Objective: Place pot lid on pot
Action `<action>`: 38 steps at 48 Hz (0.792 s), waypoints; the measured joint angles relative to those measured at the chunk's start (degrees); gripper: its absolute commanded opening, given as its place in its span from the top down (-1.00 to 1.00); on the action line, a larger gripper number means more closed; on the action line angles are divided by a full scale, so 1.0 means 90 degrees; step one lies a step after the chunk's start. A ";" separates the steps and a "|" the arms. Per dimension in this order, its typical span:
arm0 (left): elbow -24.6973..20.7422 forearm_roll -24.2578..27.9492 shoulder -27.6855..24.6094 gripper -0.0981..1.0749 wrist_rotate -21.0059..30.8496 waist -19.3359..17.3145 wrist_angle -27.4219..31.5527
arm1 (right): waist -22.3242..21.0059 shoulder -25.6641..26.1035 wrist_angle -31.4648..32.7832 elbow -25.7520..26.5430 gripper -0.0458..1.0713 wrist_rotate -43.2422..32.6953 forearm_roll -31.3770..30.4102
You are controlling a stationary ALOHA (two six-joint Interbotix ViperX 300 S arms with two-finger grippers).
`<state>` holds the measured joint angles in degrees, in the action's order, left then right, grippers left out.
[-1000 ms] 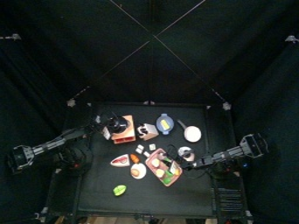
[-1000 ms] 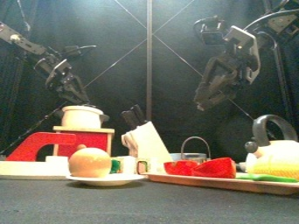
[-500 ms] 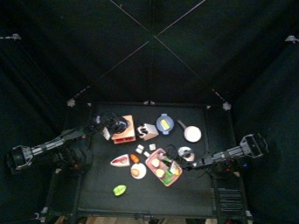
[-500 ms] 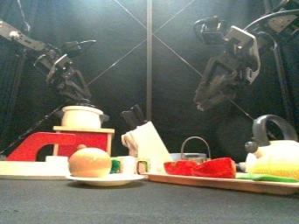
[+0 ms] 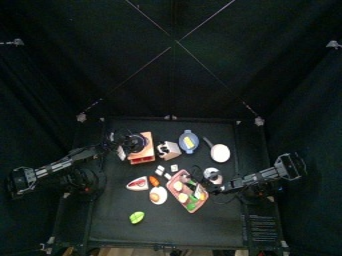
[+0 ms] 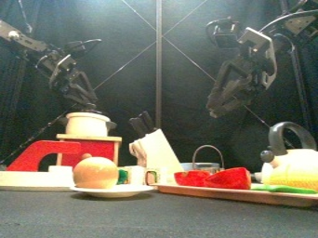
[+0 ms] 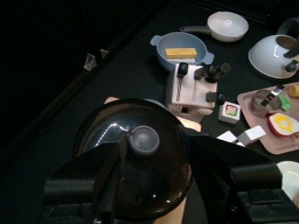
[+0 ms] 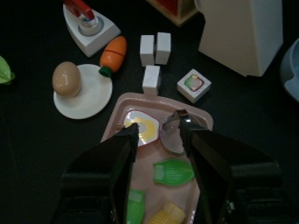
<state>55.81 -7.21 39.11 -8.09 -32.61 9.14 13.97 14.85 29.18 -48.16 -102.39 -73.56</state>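
Black-curtained pen, small black table (image 5: 114, 215): left gripper (image 7: 146, 179) pinches domed black glass lid (image 7: 135, 149) over small white pot (image 6: 86, 124), left of frame; off-centre release risks tilted seating. Right gripper (image 8: 160, 149) spread, idle.

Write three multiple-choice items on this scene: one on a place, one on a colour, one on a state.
1. The pot stands on: A the bare table; B a tan wooden stand; C a white plate.
2. The lid is: A white; B red; C black.
3. The right gripper is: A open and empty; B shut on a carrot; C shut on a knife.
Answers: 1 B, the front view shows the pot atop the stand. 2 C, it shows glossy black in the left wrist view. 3 A, its jaws stand apart, with only the tray below seen between them.
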 measured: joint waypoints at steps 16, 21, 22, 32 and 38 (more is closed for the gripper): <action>0.0000 0.0010 0.0029 -0.63 -0.0010 -0.0010 -0.0010 | 0.0000 0.0000 -0.0029 0.0000 -0.51 0.0000 0.0000; 0.0000 0.0010 0.0039 -0.63 0.0000 -0.0010 -0.0010 | 0.0000 -0.0010 -0.0029 0.0000 -0.51 0.0000 0.0000; 0.0000 0.0010 0.0039 -0.63 0.0000 -0.0010 -0.0010 | 0.0000 -0.0010 -0.0029 0.0000 -0.51 0.0000 0.0000; 0.0000 0.0010 0.0039 -0.63 -0.0010 -0.0010 -0.0010 | 0.0000 -0.0010 -0.0029 0.0000 -0.51 0.0000 0.0000; 0.0000 0.0010 0.0059 -0.63 0.0000 0.0029 0.0000 | 0.0000 -0.0010 -0.0029 0.0010 -0.51 0.0010 0.0000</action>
<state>55.81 -7.12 39.64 -8.09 -32.34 9.14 13.97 14.77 28.92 -48.08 -102.30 -73.56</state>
